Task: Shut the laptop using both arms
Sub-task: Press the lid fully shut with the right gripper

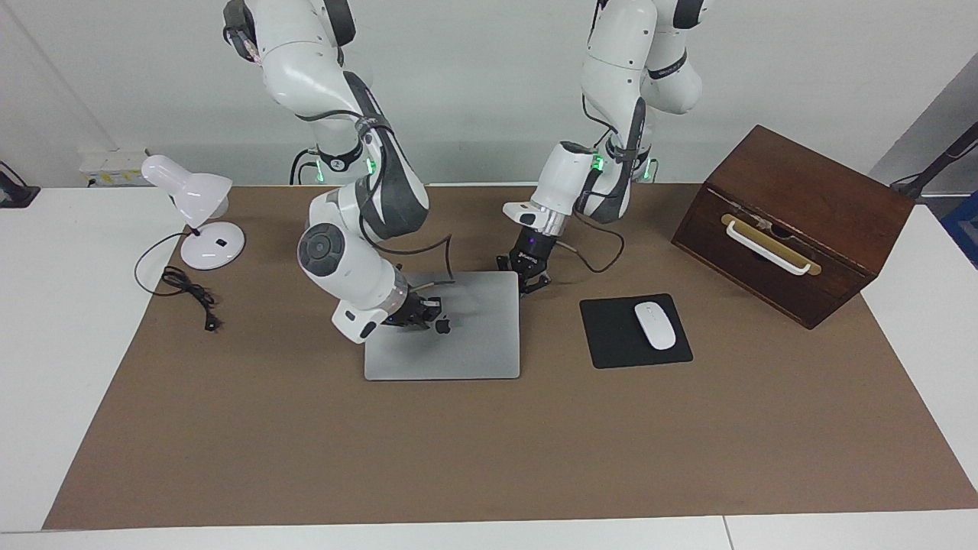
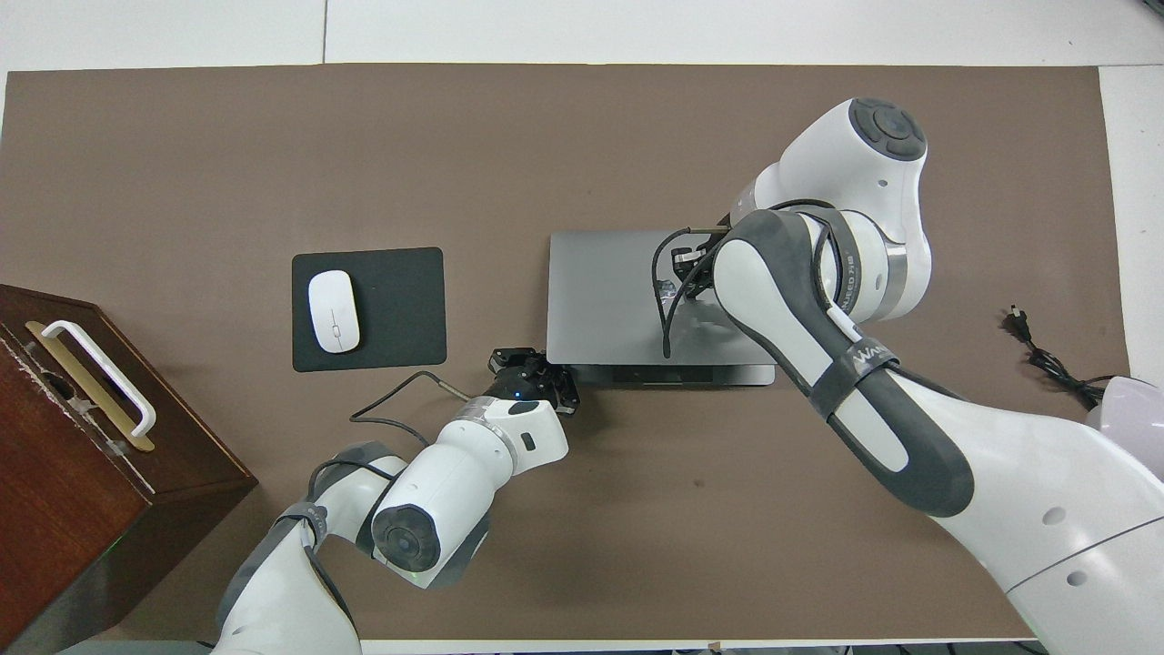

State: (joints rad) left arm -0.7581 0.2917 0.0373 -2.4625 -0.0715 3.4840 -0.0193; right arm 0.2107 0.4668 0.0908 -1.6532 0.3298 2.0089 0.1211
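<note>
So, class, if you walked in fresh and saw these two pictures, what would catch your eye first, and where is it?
The silver laptop in the middle of the brown mat, its lid nearly shut, with the right hand on the lid by the logo and the left hand at the laptop's corner nearest the robots. Next, the dark wooden box at the left arm's end, and the white mouse on its black pad beside the laptop.
</note>
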